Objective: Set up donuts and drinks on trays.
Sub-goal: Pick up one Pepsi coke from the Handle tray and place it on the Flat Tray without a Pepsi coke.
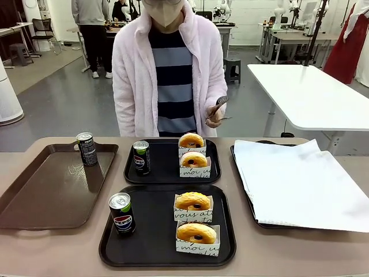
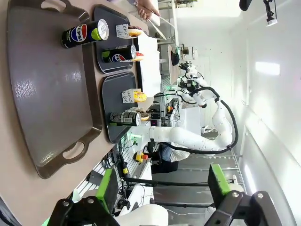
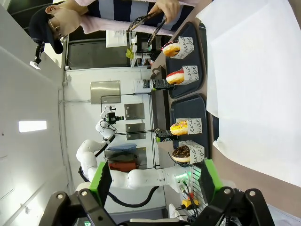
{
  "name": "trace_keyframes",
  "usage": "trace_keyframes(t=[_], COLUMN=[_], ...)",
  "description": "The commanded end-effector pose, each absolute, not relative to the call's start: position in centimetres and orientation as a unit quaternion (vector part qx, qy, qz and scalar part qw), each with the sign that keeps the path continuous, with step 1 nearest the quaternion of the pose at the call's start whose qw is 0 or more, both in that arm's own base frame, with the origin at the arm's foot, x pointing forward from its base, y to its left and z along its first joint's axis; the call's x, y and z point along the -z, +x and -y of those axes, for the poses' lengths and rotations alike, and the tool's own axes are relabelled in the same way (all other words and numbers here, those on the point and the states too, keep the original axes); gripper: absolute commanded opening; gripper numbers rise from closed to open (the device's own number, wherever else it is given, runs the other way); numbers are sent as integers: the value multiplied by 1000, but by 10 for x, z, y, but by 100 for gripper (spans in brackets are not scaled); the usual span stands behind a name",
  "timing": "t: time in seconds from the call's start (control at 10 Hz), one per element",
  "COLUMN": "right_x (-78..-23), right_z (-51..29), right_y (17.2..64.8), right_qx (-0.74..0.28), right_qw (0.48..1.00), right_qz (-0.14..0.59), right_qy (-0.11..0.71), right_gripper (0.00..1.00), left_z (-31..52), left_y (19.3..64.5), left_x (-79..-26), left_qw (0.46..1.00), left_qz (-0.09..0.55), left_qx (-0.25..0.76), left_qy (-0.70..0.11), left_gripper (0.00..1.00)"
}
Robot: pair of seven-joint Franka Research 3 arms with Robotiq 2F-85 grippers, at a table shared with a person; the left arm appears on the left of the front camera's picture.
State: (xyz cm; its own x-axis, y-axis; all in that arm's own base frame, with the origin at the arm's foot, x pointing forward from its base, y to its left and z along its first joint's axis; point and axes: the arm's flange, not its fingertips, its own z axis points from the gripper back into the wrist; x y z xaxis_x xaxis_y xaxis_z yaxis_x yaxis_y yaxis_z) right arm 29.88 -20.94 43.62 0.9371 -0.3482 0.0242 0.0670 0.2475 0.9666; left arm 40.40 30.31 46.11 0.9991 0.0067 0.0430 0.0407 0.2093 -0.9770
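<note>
A: What sits on the near black tray?

B: 1 Pepsi can stands upright at its left side, and 2 sleeved donuts sit to the right of the middle, 1 nearer and 1 just behind it.

A: And the far black tray?

B: The same layout: 1 upright can at its left, then 2 donuts, the nearer just in front of the farther. The 2 trays lie just beside each other, front to back, in the middle of the desk.

A: Anything else on the desk?

B: A brown tray on the left carries a 3rd can upright at its far right corner. On the right is a tray lined with white paper.

A: The person?

B: Standing at the far side in a pale fleece jacket, 1 hand holding tongs above the far edge of the desk.

A: The end effectors?

B: In its wrist view the left end effector has its fingers spread wide with nothing between them. The right end effector is likewise spread and holds nothing in its own wrist view.
</note>
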Motion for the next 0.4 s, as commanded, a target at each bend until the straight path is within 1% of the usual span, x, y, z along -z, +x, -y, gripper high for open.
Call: trace_keyframes(t=[0.0, 0.3], right_x=[-437, -437], right_z=[209, 209], right_y=[301, 301], right_qx=[128, 128], right_qw=[775, 775], right_qz=[126, 126], right_qy=[605, 605], right_gripper=[100, 100], left_z=[-306, -306], left_y=[400, 400], left_x=[-464, -464], left_qw=[776, 776], left_qz=[19, 19], left_qx=[11, 11], left_qy=[-631, -631], left_gripper=[100, 100])
